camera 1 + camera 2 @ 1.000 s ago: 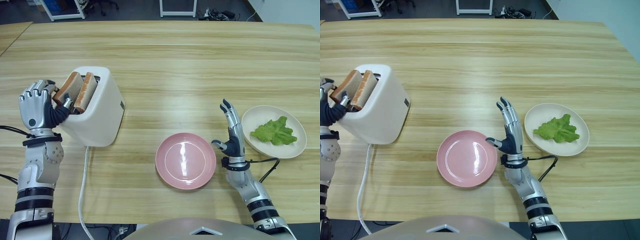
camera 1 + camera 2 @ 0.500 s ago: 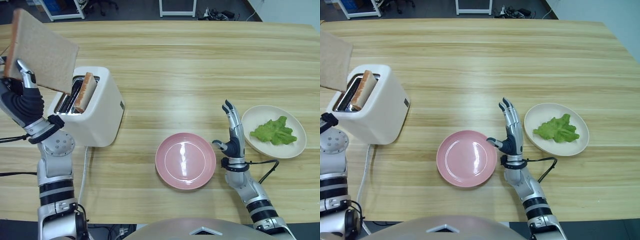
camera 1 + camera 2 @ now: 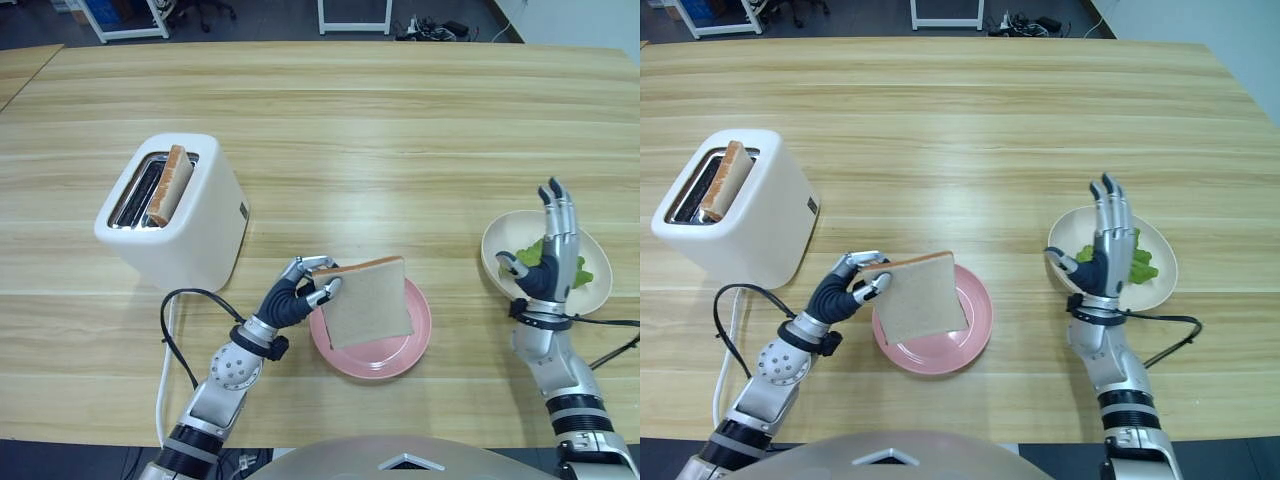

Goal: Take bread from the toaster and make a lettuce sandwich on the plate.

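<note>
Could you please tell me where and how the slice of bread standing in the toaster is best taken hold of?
Pinch the slice of bread by its upper crust edge, the only part standing proud of the toaster, across its two flat faces, coming down from above. The empty slot beside it likely leaves room for fingers there.

Pink plate (image 3: 385,362), middle and far rim covered by bread slice (image 3: 368,300); lettuce (image 3: 1143,266), largely hidden behind right hand (image 3: 545,262); near rim of beige plate (image 3: 1160,245), likewise; second slice (image 3: 172,180), lower part hidden in toaster (image 3: 190,240) slot
</note>
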`<action>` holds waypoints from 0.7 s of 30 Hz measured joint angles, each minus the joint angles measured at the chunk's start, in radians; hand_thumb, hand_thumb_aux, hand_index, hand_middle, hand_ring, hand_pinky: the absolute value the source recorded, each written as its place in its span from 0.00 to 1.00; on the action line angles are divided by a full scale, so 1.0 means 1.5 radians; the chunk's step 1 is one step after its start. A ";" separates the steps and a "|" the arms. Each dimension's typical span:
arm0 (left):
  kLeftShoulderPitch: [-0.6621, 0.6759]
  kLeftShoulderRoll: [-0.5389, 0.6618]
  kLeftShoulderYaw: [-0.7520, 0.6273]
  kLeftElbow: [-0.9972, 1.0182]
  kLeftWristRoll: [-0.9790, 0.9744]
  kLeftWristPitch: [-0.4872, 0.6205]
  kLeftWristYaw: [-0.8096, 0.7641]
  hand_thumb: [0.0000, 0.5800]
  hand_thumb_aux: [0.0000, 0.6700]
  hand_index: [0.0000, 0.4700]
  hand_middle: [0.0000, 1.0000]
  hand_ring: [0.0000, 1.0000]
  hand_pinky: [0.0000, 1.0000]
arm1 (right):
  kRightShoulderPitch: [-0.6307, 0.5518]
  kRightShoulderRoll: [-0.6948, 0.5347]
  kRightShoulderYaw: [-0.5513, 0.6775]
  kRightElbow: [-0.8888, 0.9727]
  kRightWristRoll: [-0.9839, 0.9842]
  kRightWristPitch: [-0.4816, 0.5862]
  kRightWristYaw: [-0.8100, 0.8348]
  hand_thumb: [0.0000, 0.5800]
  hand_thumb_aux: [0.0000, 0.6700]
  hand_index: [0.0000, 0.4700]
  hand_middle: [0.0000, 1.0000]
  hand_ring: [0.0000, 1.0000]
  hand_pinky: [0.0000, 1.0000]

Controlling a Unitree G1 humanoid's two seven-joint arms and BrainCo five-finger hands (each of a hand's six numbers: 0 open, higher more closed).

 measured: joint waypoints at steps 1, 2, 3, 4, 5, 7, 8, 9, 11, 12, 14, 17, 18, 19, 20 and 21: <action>-0.002 -0.004 -0.003 0.015 0.015 0.004 -0.004 1.00 1.00 1.00 1.00 1.00 1.00 | 0.001 -0.015 -0.002 0.010 -0.003 0.014 0.000 0.00 0.00 0.00 0.00 0.00 0.00; -0.006 -0.008 -0.004 0.029 0.030 0.009 -0.008 1.00 1.00 1.00 1.00 1.00 1.00 | 0.001 -0.027 -0.003 0.021 -0.010 0.025 0.000 0.00 0.00 0.00 0.00 0.00 0.00; -0.012 -0.012 -0.006 0.053 0.059 0.012 -0.010 1.00 1.00 1.00 1.00 1.00 1.00 | 0.001 -0.046 -0.003 0.044 -0.018 0.042 -0.004 0.00 0.00 0.00 0.00 0.00 0.00; -0.016 -0.012 -0.006 0.064 0.081 0.011 -0.007 1.00 1.00 1.00 1.00 1.00 1.00 | 0.000 -0.056 -0.004 0.059 -0.020 0.049 -0.010 0.00 0.00 0.00 0.00 0.00 0.00; -0.026 -0.012 -0.006 0.084 0.117 0.007 0.006 1.00 1.00 1.00 1.00 1.00 1.00 | -0.005 -0.071 -0.003 0.087 -0.030 0.064 -0.022 0.00 0.00 0.00 0.00 0.00 0.00; -0.042 -0.005 -0.003 0.109 0.183 -0.001 0.032 1.00 1.00 1.00 1.00 1.00 1.00 | -0.022 -0.105 0.002 0.147 -0.051 0.107 -0.036 0.00 0.00 0.00 0.00 0.00 0.00; -0.045 -0.001 -0.002 0.114 0.200 -0.005 0.037 1.00 1.00 1.00 1.00 1.00 1.00 | -0.029 -0.119 0.010 0.167 -0.060 0.124 -0.041 0.00 0.00 0.00 0.00 0.00 0.00; -0.047 0.004 -0.002 0.115 0.215 -0.011 0.043 1.00 1.00 1.00 0.65 0.65 0.65 | -0.035 -0.133 0.017 0.188 -0.067 0.140 -0.042 0.00 0.00 0.00 0.00 0.00 0.00; -0.046 0.012 -0.002 0.114 0.246 -0.020 0.057 0.00 0.00 0.00 0.00 0.00 0.00 | -0.049 -0.157 0.039 0.232 -0.083 0.178 -0.035 0.00 0.00 0.00 0.00 0.00 0.00; -0.045 0.013 -0.001 0.114 0.272 -0.022 0.070 0.00 0.00 0.00 0.00 0.00 0.00 | -0.054 -0.166 0.051 0.255 -0.090 0.195 -0.025 0.00 0.00 0.00 0.00 0.00 0.00; -0.044 0.014 0.005 0.113 0.314 -0.022 0.103 0.00 0.00 0.00 0.00 0.00 0.00 | -0.063 -0.173 0.073 0.295 -0.091 0.217 -0.001 0.00 0.00 0.00 0.00 0.00 0.00; -0.045 0.016 0.024 0.104 0.346 -0.025 0.145 0.00 0.00 0.00 0.00 0.00 0.00 | -0.074 -0.179 0.102 0.332 -0.090 0.227 0.024 0.00 0.00 0.00 0.00 0.00 0.00; -0.045 0.016 0.028 0.097 0.351 -0.029 0.152 0.00 0.00 0.00 0.00 0.00 0.00 | -0.080 -0.180 0.111 0.341 -0.089 0.226 0.029 0.00 0.00 0.00 0.00 0.00 0.00; -0.045 0.016 0.031 0.088 0.354 -0.034 0.161 0.00 0.00 0.00 0.00 0.00 0.00 | -0.086 -0.180 0.119 0.352 -0.088 0.225 0.035 0.22 0.12 0.12 0.00 0.00 0.00; -0.045 0.016 0.036 0.077 0.359 -0.039 0.167 0.00 0.00 0.00 0.00 0.00 0.00 | -0.094 -0.181 0.129 0.365 -0.086 0.224 0.040 0.79 0.54 0.54 0.00 0.00 0.00; -0.045 0.016 0.040 0.072 0.361 -0.043 0.171 0.00 0.00 0.00 0.00 0.00 0.00 | -0.096 -0.181 0.132 0.371 -0.084 0.225 0.043 0.92 0.72 0.72 0.00 0.00 0.00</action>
